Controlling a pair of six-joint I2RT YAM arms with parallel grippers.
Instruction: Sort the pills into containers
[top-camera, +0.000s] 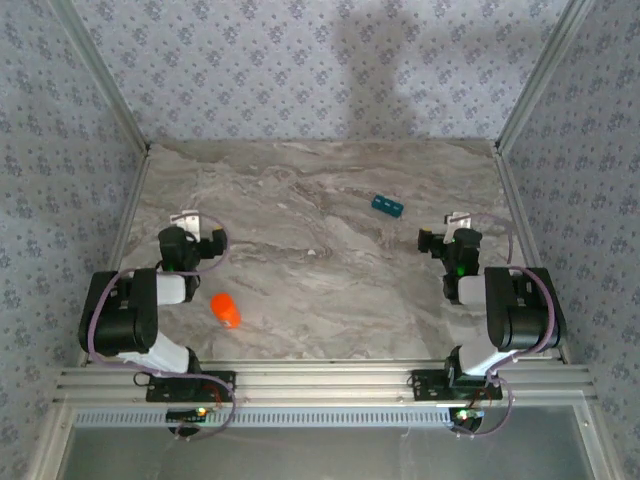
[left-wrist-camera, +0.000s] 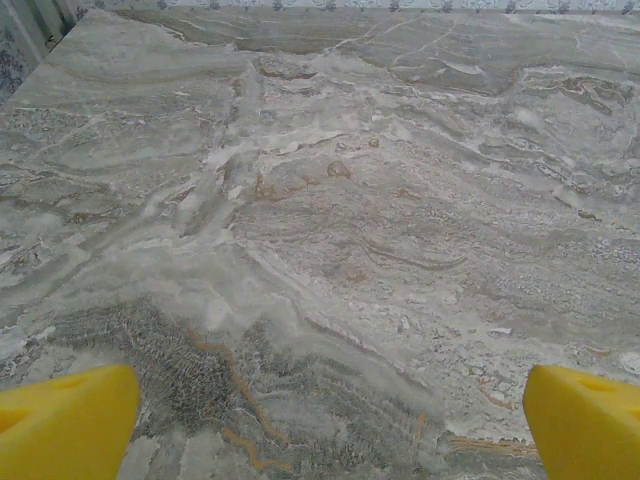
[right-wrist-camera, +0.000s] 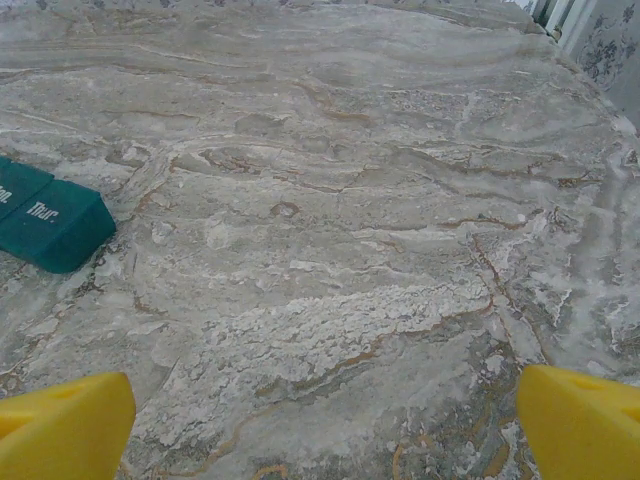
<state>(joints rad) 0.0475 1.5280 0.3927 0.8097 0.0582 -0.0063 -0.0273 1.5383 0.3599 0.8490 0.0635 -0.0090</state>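
The containers are one small teal pill organiser (top-camera: 387, 205) that lies on the marble table at the back right; its end (right-wrist-camera: 45, 222) is at the left edge of the right wrist view. An orange bottle (top-camera: 226, 310) lies on its side at the front left. The pills are out of view. My left gripper (top-camera: 190, 232) hovers open over bare marble behind the bottle, its yellow fingertips (left-wrist-camera: 65, 425) wide apart with nothing between them. My right gripper (top-camera: 455, 235) is open too, to the right of the organiser and nearer the front, with its fingertips (right-wrist-camera: 580, 420) spread over bare table.
Metal posts and patterned walls (top-camera: 300, 70) enclose the table on three sides. The left wall post (left-wrist-camera: 30, 25) is at the far left of the left wrist view. Both arm bases are bolted on the aluminium rail (top-camera: 320, 385) at the near edge.
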